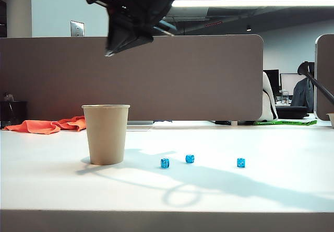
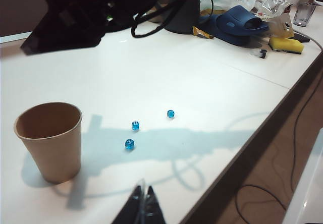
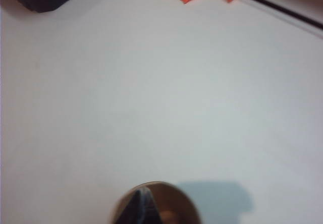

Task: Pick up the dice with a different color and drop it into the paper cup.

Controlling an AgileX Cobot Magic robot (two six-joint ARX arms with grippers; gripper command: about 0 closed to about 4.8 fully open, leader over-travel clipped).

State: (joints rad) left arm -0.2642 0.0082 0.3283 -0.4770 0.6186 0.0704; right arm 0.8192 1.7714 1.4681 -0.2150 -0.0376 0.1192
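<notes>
Three blue dice (image 1: 190, 159) sit on the white table (image 1: 271, 190), right of your paper cup (image 1: 106, 134), well apart from it. Your right gripper (image 1: 110, 53) hangs high above the cup, reaching across to the left side; in its wrist view the fingertips (image 3: 141, 209) are pressed together over the cup mouth with nothing between them. An orange-brown patch shows inside the cup; can't tell if it's the die. Your left gripper (image 2: 142, 209) hangs well above table height, fingertips together, empty. Orange cloth (image 1: 49, 125) lies far left.

Exterior: sitting low at table level, facing paper cup (image 1: 106, 134).
Left wrist: looking down at cup (image 2: 49, 140).
Right wrist: peering straight into cup (image 3: 169, 204).
</notes>
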